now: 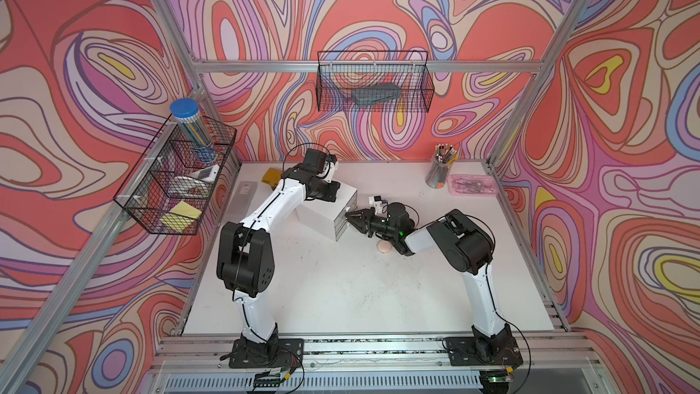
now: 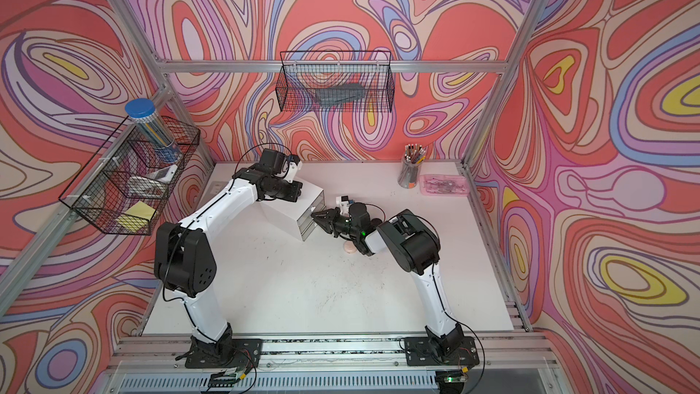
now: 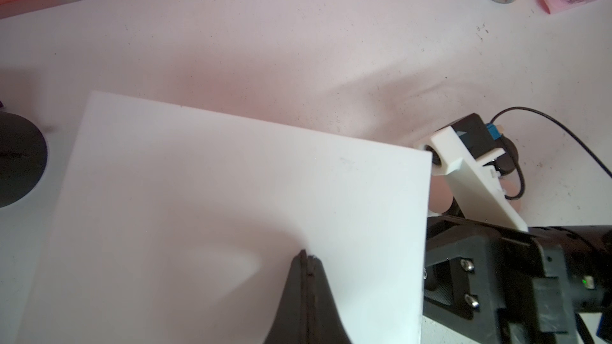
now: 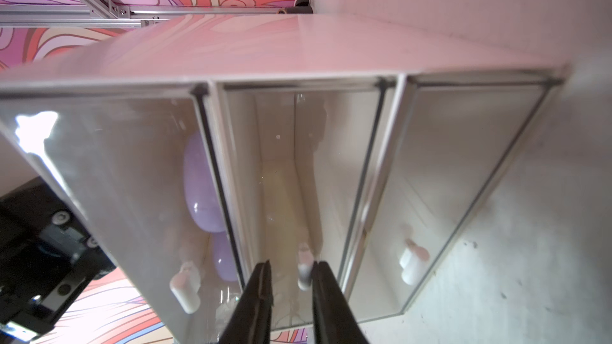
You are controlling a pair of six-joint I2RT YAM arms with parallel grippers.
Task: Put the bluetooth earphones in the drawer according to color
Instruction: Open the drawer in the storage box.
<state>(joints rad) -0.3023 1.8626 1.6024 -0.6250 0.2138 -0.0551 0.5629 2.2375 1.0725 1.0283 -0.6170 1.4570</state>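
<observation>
Left gripper (image 3: 307, 258): fingers pressed together with nothing between them, tips set down on the flat white top of the cabinet (image 1: 322, 217).
Right gripper (image 4: 293, 262): level with the cabinet front and pointing straight at it; jaws a little apart, not clamped on anything.
Knob (image 4: 304, 269): the small white knob of the middle drawer (image 4: 298, 177) sits between the right gripper's fingers (image 4: 261, 292). It is close against one finger, with a visible gap to the other.
Middle drawer: directly ahead of the right gripper's tips, its clear front flush with the drawers on either side.
Top drawer (image 4: 132, 177): one level above the right gripper and just under the left gripper's resting spot.
Lavender earphone cases (image 4: 202, 183): two, seen through the clear front of the top drawer, one touching or nearly touching the other (image 4: 225, 259).
Bottom drawer (image 4: 447, 177): one level below the right gripper, next to the table (image 1: 341, 297); what it holds cannot be made out.
Pink earphone case (image 1: 382, 247): lies on the table behind the right gripper's tips, partly under that arm's wrist, apart from the cabinet; it appears in both top views (image 2: 349, 247).
Pencil cup (image 1: 439, 172): well apart from both grippers, by the back wall.
Pink tray (image 1: 473, 184): just beside the pencil cup, on the side farther from the grippers.
</observation>
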